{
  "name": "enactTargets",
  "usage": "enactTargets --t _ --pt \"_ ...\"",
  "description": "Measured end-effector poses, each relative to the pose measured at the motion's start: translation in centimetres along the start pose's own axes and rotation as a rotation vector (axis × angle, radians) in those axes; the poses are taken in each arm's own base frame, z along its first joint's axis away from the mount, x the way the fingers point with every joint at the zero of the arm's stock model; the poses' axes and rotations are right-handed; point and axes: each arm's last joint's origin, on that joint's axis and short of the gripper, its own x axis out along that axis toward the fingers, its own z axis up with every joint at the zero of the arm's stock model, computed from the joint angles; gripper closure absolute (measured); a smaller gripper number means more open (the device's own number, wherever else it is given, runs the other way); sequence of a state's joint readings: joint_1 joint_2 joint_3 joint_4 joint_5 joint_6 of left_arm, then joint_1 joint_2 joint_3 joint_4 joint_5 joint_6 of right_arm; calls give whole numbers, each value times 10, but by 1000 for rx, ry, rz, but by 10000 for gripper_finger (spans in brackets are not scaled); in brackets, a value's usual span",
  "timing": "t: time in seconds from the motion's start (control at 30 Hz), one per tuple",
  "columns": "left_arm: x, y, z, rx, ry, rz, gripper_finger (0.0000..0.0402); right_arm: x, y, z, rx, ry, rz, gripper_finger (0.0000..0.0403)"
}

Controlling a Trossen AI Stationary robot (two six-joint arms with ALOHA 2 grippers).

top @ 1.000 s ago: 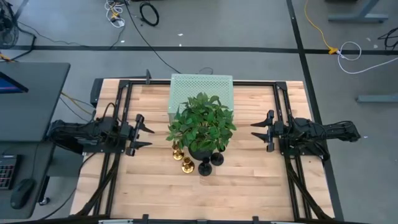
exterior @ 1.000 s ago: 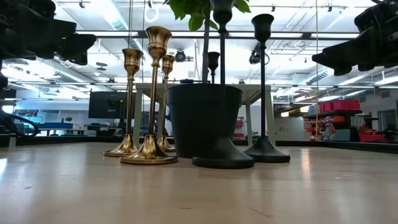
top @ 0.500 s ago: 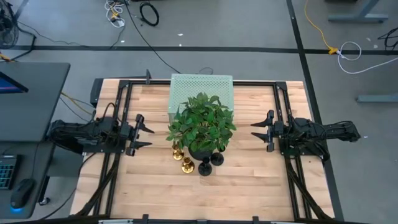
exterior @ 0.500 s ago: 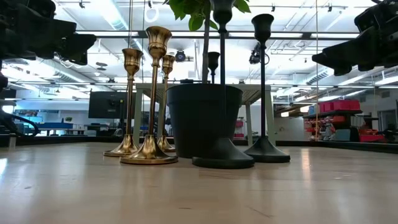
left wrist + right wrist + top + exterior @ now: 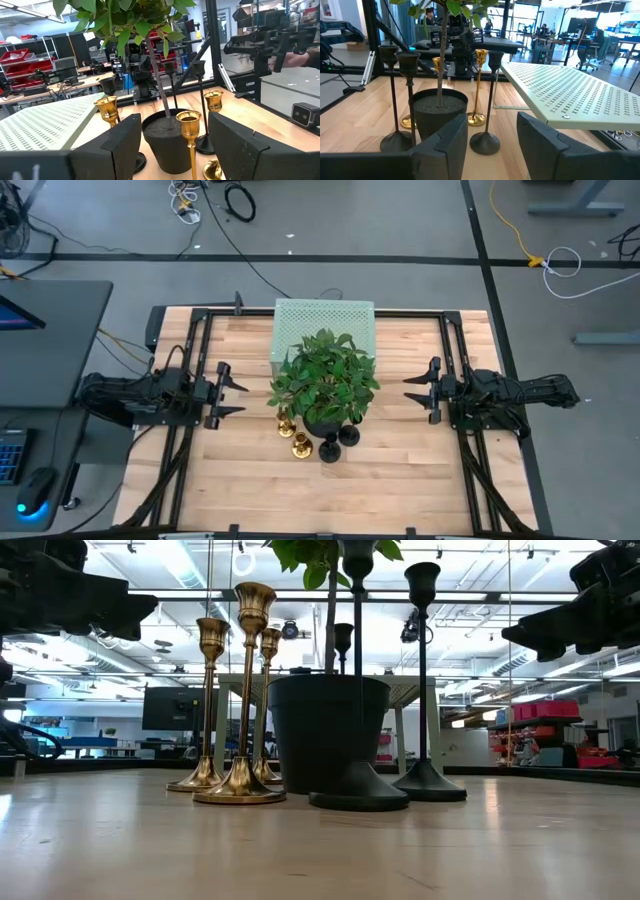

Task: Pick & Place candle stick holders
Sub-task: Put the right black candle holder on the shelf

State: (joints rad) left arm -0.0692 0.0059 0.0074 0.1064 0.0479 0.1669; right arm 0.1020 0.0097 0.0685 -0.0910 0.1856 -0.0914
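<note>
Six candle stick holders stand upright on their round bases around a black plant pot (image 5: 325, 420) at mid-table. Two gold ones (image 5: 300, 445) (image 5: 245, 700) (image 5: 189, 125) are on the pot's left-near side, the third on its left-far side. Two black ones (image 5: 329, 448) (image 5: 422, 690) (image 5: 492, 100) are on its near-right side, the third on its far side. My left gripper (image 5: 243, 400) (image 5: 175, 150) is open, above the table left of the group, facing it. My right gripper (image 5: 406, 390) (image 5: 492, 145) is open, above the table right of the group, facing it. Neither touches anything.
The leafy plant (image 5: 325, 375) overhangs the holders from above. A pale green perforated tray (image 5: 323, 320) stands at the table's far side behind the plant. Bare wooden tabletop (image 5: 330, 500) lies toward the near edge. A black frame (image 5: 460, 340) runs along the table's sides.
</note>
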Motion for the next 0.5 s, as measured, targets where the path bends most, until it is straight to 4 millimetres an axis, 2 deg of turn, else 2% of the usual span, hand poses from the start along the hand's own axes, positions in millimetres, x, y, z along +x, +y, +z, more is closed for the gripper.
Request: enactTargets --t 0.27,0.5 --pt "0 0 0 2 -4 1 170 0 0 2 3 -17 -2 231" --pt "0 0 3 -1 -27 6 170 -1 -1 12 26 -120 -10 231"
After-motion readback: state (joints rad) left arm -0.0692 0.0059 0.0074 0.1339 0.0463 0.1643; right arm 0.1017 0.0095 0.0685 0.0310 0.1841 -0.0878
